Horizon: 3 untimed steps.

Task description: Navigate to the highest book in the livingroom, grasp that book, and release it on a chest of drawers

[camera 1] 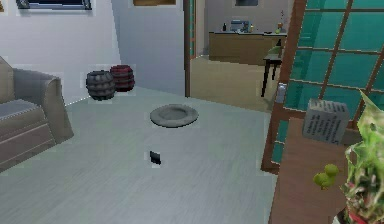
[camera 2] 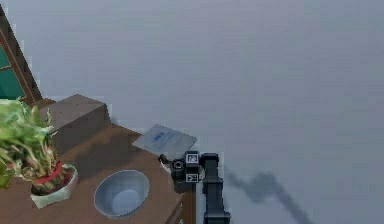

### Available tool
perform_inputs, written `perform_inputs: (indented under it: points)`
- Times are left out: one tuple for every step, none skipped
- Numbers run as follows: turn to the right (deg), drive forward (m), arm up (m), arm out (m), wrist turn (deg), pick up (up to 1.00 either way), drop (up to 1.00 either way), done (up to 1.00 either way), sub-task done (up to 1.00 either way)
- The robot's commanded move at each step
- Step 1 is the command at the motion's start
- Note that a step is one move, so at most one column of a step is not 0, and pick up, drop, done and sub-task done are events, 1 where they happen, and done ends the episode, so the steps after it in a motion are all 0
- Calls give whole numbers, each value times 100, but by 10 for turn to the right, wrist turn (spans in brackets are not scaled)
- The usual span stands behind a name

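Gripper [camera 2: 172,165] by flat grey book [camera 2: 165,140] on brown wooden tabletop [camera 2: 98,158]; can't tell if it holds anything. Prob grasp step; next needs clean lift.

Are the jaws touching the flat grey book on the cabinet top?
Cannot tell. Arm side view: the jaws sit at a corner of the flat grey book, but neither contact nor gap shows.

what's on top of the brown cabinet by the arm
On the cabinet sit a potted plant, a grey bowl and a flat grey slab at its far edge. The plant's leaves and the pincer cover parts of it.
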Motion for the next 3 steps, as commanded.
perform_inputs:
  points:
    - [0,0,24,0,0,0,0,0,0]
    - [0,0,0,0,-450,0,0,0,0]
    - [0,0,0,0,-450,0,0,0,0]
